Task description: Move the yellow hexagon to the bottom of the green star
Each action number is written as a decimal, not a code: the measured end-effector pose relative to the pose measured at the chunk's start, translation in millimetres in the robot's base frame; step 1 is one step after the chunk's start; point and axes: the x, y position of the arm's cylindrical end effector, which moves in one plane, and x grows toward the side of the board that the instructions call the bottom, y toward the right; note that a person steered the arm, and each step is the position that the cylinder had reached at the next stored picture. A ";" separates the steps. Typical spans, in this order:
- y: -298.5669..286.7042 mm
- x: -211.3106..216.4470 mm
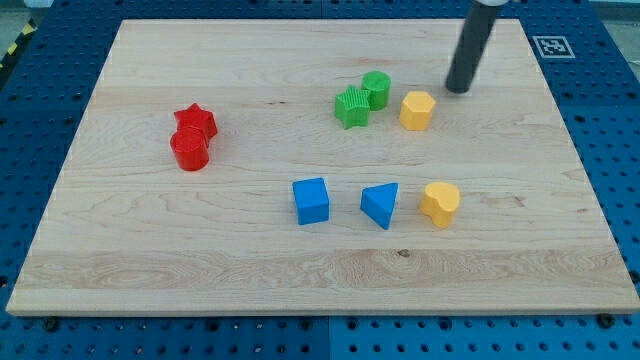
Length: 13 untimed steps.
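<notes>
The yellow hexagon (pixel 417 110) lies on the wooden board, just to the right of the green star (pixel 352 107), with a small gap between them. A green cylinder (pixel 376 89) touches the star at its upper right. My tip (pixel 458 90) rests on the board up and to the right of the yellow hexagon, a short way off and not touching it. The dark rod rises from the tip to the view's top edge.
A red star (pixel 196 121) and a red cylinder (pixel 189 150) sit together at the left. A blue cube (pixel 311 201), a blue triangle (pixel 381 205) and a yellow heart (pixel 440 203) form a row below the green star.
</notes>
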 end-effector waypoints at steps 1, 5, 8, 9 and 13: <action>-35.4 0.0; -43.0 42.1; 2.7 86.9; 5.2 105.0; -73.0 110.2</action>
